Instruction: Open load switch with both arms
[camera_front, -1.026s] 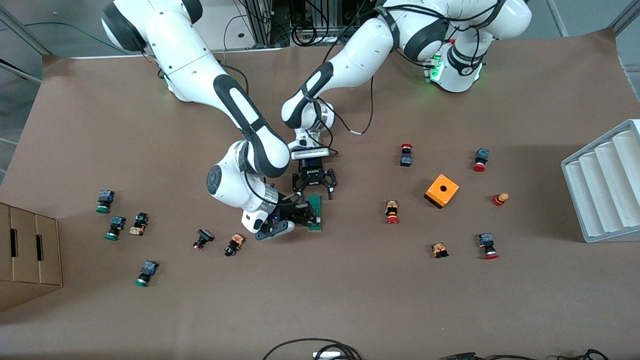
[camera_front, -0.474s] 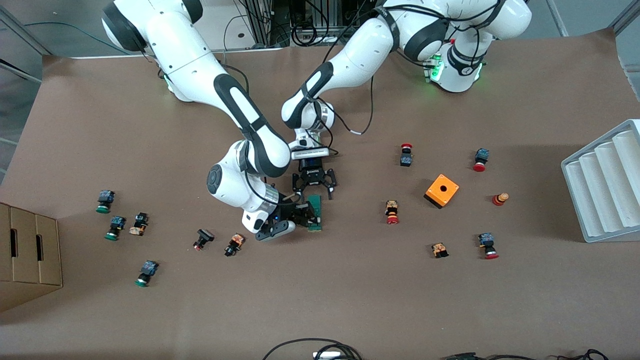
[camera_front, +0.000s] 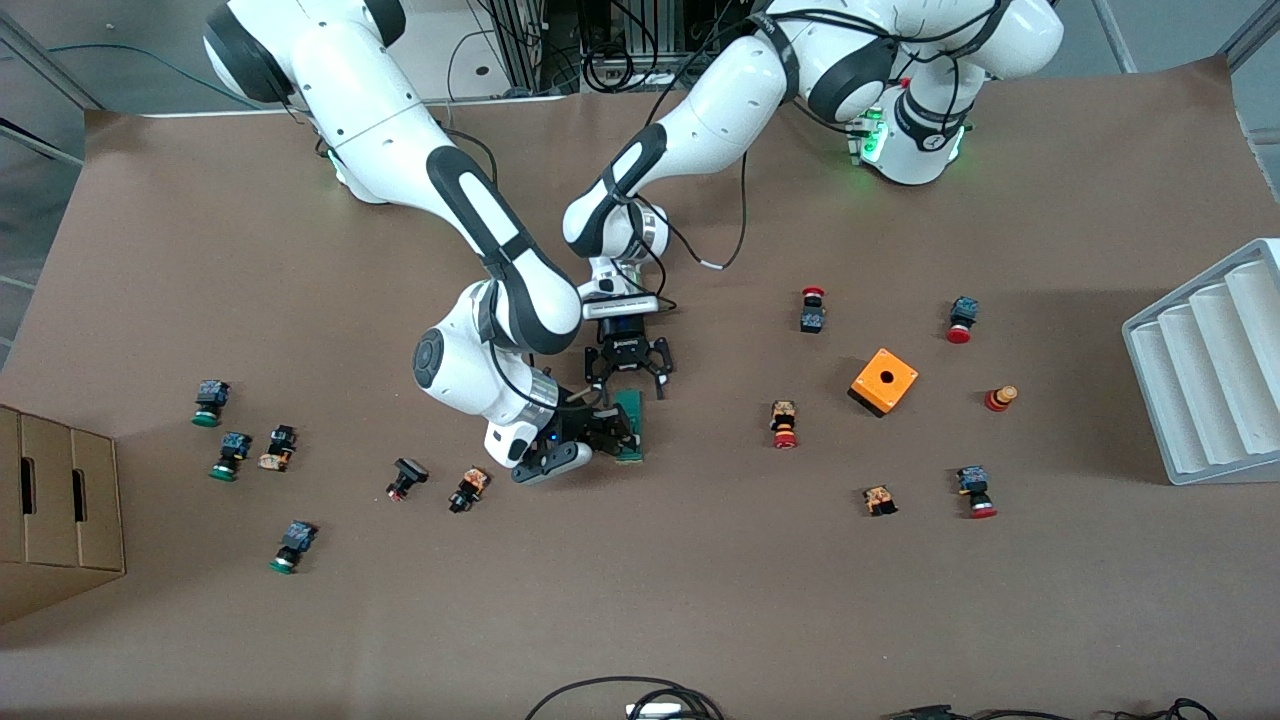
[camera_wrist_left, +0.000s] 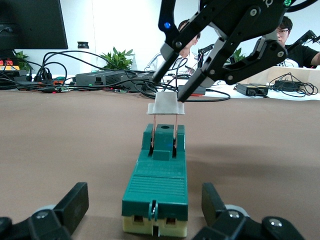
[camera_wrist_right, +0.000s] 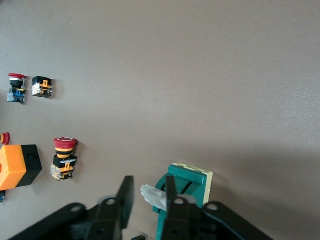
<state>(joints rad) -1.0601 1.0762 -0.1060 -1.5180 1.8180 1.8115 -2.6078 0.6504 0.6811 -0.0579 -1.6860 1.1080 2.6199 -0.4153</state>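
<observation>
The dark-green load switch (camera_front: 631, 445) lies flat mid-table, its cream end (camera_wrist_left: 155, 226) toward the left wrist camera. Its white lever (camera_wrist_left: 166, 105) stands raised on two copper blades. My left gripper (camera_front: 628, 390) is open and low at the table. Its fingers (camera_wrist_left: 75, 201) flank the switch's end (camera_wrist_left: 156, 185) without touching it. My right gripper (camera_front: 612, 425) comes down from above onto the lever (camera_wrist_right: 151, 196). Its jaws are narrowly open around the lever, which rests against one finger (camera_wrist_right: 170, 197), with a gap to the other. The right gripper (camera_wrist_left: 171, 94) also shows over the lever.
An orange box (camera_front: 884, 381) and several red-capped push buttons (camera_front: 784, 424) lie toward the left arm's end. Green-capped buttons (camera_front: 207, 402) and a cardboard box (camera_front: 60, 510) are at the right arm's end. A white ribbed tray (camera_front: 1210, 370) sits at the table's edge.
</observation>
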